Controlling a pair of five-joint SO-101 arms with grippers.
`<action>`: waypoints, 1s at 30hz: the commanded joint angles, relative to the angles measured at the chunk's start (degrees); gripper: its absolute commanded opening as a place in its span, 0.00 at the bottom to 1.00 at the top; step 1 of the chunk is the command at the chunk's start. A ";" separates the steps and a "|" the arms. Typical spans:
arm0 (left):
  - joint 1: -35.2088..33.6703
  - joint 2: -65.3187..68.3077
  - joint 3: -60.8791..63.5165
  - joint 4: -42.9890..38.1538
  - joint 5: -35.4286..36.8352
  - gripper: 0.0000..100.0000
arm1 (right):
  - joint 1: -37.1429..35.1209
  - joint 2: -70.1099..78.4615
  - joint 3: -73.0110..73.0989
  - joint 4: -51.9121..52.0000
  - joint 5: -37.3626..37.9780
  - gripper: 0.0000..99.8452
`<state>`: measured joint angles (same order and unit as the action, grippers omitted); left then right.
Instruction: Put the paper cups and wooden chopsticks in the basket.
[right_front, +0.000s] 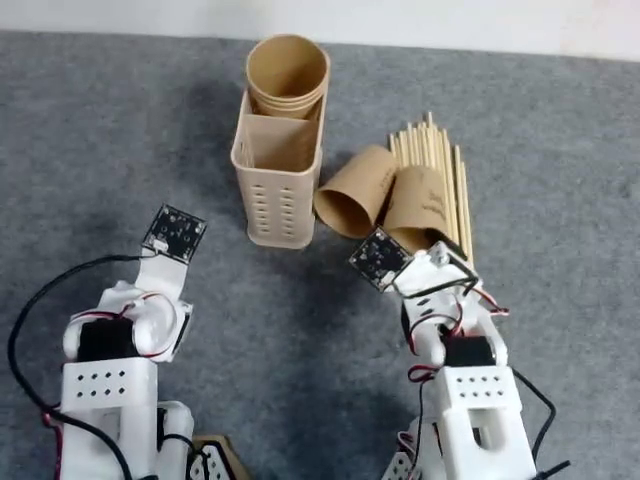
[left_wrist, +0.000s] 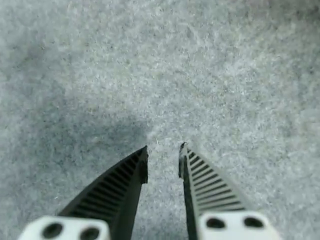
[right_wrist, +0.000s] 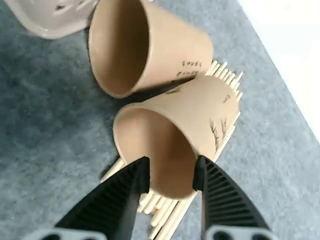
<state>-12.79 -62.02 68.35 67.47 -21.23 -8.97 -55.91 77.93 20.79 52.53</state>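
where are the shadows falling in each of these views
High view: the basket casts a shadow on the grey mat toward the left arm's side. Left wrist view: a dark patch lies on the mat ahead of the left gripper. Right wrist view: a dark band sits where the nearer cup meets the farther cup.

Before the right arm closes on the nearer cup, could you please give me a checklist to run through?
1. Right gripper open: ok.
2. It is lined up on the mouth of the nearer cup, which lies on its side: ok.
3. Fingers astride the cup's rim: cannot tell.
4. Chopsticks under the cup clear of the fingers: cannot tell.
5. Near compartment of the basket free, stacked cups in the far one: ok.
6. Left gripper over bare carpet, out of the way: ok.
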 joint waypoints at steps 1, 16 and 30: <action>-0.04 -0.57 1.10 -3.52 -0.44 0.14 | 3.56 3.03 -0.92 -3.91 0.18 0.16; 0.04 -0.48 1.54 -4.13 -0.44 0.14 | 5.05 4.00 -3.65 -6.55 2.11 0.16; 0.13 -0.40 1.54 -4.13 -0.44 0.14 | 4.53 35.21 -18.95 -16.31 -4.13 0.00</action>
<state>-12.70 -62.02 70.29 64.22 -21.23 -4.48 -25.23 65.01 4.18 52.62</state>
